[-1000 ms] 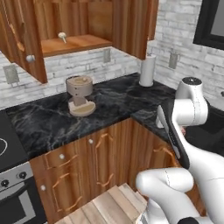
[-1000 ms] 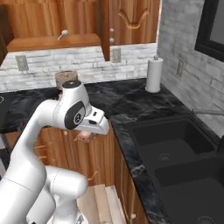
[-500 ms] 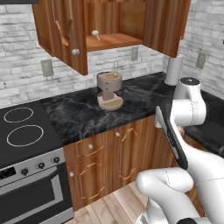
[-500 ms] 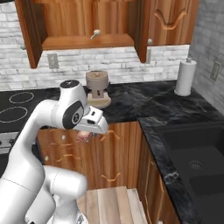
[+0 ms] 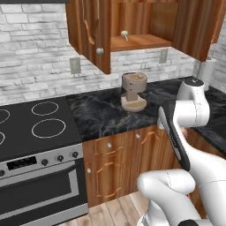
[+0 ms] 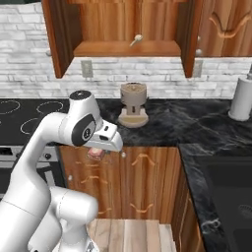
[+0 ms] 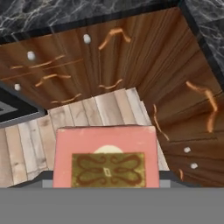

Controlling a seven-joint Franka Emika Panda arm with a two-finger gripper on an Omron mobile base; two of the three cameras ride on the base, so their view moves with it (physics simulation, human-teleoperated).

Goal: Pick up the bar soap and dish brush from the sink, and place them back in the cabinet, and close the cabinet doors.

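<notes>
The pinkish-orange bar soap (image 7: 105, 151) with a patterned label sits between my gripper's jaws, close to the hand camera. From the right base view the soap (image 6: 96, 153) hangs under my gripper (image 6: 97, 151), which is shut on it in front of the lower cabinets, below counter height. The wall cabinet (image 6: 128, 48) stands open above, its doors (image 6: 55, 37) swung out to both sides. On its shelf lies the dish brush (image 6: 136, 39), cream head towards the back. In the left base view the brush (image 5: 124, 34) rests on the cabinet's shelf (image 5: 141, 42). A corner of the black sink (image 6: 231, 197) lies at lower right.
A brown round appliance (image 6: 133, 104) stands on the dark stone counter under the cabinet. A white paper towel roll (image 6: 242, 98) is at the right by the wall. A black stove (image 5: 35, 128) lies to the left. Wooden lower cabinets (image 7: 131, 57) and plank floor are below the hand.
The whole picture has shifted: the base has moved, bringing the open wall cabinet to the middle and the stove into view. The soap stays in the shut gripper.
</notes>
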